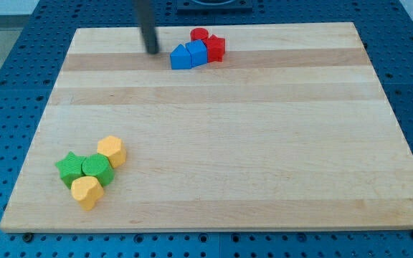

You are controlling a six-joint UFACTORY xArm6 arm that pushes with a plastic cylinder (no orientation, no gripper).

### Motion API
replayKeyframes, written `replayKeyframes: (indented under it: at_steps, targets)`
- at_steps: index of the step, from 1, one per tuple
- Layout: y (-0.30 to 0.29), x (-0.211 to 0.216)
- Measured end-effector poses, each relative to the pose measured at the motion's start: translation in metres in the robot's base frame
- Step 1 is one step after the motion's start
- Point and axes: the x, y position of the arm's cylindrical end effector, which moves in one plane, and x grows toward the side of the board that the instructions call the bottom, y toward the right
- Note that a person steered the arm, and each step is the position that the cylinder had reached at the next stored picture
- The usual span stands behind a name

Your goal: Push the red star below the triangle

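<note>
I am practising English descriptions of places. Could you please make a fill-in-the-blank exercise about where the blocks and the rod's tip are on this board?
1. My tip is to the view's ____ of the blue triangle.
2. The red star touches the blue cube on its view's ____ side.
3. The green star lies near the board's bottom-____ corner.

Missing words: left; right; left

Single view — high, angled down, whole board point(214, 143) in frame.
</note>
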Motion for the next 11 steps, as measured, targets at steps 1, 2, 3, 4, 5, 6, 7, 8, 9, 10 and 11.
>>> replayKeyframes:
  at_steps: [1,2,3,4,5,6,7,8,9,10,11]
  targets:
    - [0.104,-0.018]
    - [0.155,-0.018]
    - [0.155,-0.018]
    - [0.155,-0.018]
    - [0.144,-0.011]
    - [0.099,0.021]
    - [0.062,0.051]
    - [0.029,0.086]
    - [0.003,0.124]
    - [-0.025,0.165]
    - [-0.046,0.199]
